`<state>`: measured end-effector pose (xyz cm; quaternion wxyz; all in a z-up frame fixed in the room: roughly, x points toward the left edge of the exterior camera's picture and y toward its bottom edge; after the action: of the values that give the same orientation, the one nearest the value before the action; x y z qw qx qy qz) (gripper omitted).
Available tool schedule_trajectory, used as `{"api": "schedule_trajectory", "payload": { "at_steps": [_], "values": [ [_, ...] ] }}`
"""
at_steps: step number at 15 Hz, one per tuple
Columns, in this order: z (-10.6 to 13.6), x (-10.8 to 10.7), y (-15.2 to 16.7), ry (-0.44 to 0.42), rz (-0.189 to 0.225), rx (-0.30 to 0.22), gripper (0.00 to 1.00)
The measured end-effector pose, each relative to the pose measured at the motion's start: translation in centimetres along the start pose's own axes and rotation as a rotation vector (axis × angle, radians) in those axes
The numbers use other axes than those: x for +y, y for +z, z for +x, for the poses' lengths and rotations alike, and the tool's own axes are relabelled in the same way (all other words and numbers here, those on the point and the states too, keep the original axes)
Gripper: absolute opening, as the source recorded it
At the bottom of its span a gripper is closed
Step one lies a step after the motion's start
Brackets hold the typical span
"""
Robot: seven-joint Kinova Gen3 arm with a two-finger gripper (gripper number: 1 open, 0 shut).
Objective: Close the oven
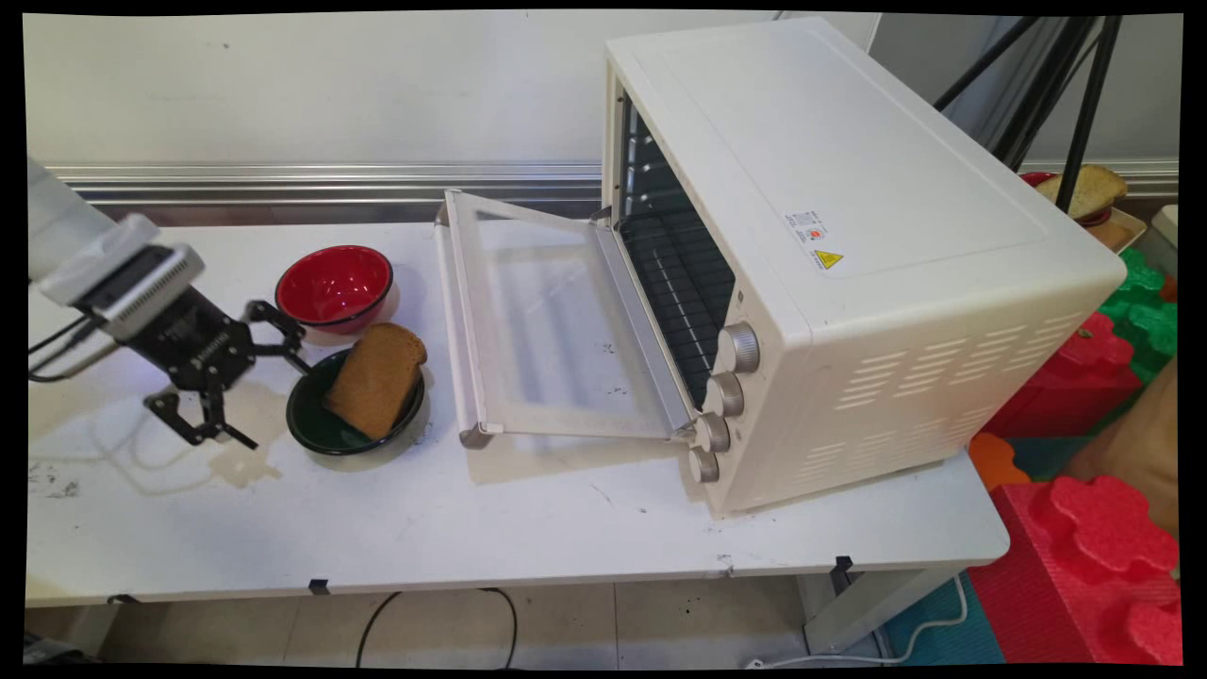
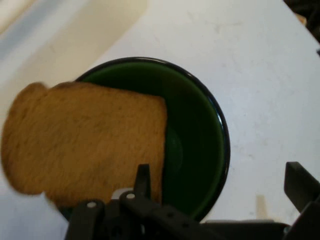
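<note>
Brown toast slice (image 1: 375, 378) lies tilted in a dark green bowl (image 1: 316, 426), one end propped over the rim and overhanging it. The gripper (image 1: 269, 384) hangs just beside the bowl with its jaws spread wide and grasping nothing; the hand view shows the bowl and slice directly ahead of them, one finger (image 2: 142, 181) over the slice's lower edge. Beyond the bowl, a red bowl (image 1: 334, 284) stands empty. Further ahead, a cream toaster oven (image 1: 830, 255) sits with its glass door (image 1: 547, 321) lowered flat onto the worktop (image 1: 471, 528). The slice appears light, dry and crumbly; a gentle hold across its raised overhanging end looks soundest.
</note>
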<state>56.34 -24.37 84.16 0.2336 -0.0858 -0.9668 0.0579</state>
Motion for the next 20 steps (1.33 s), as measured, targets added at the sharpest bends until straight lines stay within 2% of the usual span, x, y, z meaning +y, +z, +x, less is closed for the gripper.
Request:
{"api": "schedule_trajectory", "payload": {
  "at_steps": [4, 10, 14, 20],
  "values": [
    [-0.4, 0.0, -3.5, -0.177, 0.041, 0.048, 1.0],
    [-0.6, -0.9, -6.7, -0.375, 0.093, 0.117, 1.0],
    [-0.3, -1.8, -7.2, -0.446, 0.118, 0.154, 1.0],
    [0.7, -3.7, -5.5, -0.509, 0.153, 0.197, 1.0]
  ]
}}
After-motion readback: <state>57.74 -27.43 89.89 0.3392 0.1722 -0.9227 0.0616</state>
